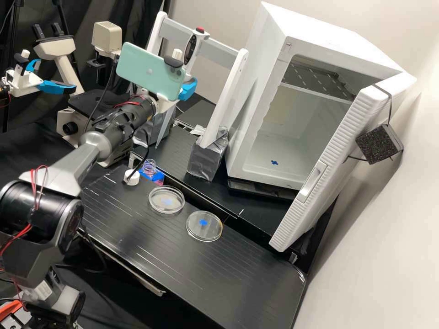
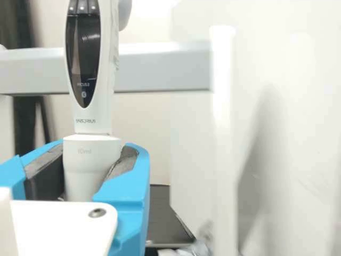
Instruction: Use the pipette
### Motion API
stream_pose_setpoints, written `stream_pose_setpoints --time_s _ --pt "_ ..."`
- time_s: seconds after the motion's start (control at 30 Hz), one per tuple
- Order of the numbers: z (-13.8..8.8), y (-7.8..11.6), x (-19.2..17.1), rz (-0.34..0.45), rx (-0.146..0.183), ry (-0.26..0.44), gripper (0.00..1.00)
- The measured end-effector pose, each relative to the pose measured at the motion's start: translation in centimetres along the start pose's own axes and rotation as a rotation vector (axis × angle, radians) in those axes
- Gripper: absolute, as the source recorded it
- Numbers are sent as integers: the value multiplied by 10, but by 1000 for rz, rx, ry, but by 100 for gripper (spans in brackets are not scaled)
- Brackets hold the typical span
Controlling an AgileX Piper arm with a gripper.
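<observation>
A pale wall [image 1: 388, 237] (softly shadowed) rises beside the black bench [image 1: 238, 278]; black cloth [image 1: 132, 13] hangs behind.

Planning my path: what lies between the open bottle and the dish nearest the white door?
The other clear dish, on the bench, in the high view.

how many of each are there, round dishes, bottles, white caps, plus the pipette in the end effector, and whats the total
Round dishes: 2
Bottle: 1
White cap: 1
Pipette, in the end effector: 1
Total: 5
</observation>
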Motion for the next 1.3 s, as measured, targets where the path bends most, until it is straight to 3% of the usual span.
stream_pose_setpoints --time_s 0.2,0.3,0.6,0.9,1.0,1.3 --pt "19 -5 -9 148 51 -76 0" --pt "25 -9 -14 193 41 -93 0" --pt "20 -13 -33 208 46 -62 0" --pt "1 -9 -56 307 96 13 0" --pt "0 -14 -57 328 109 4 0" --pt "8 -40 -44 288 63 -40 0"
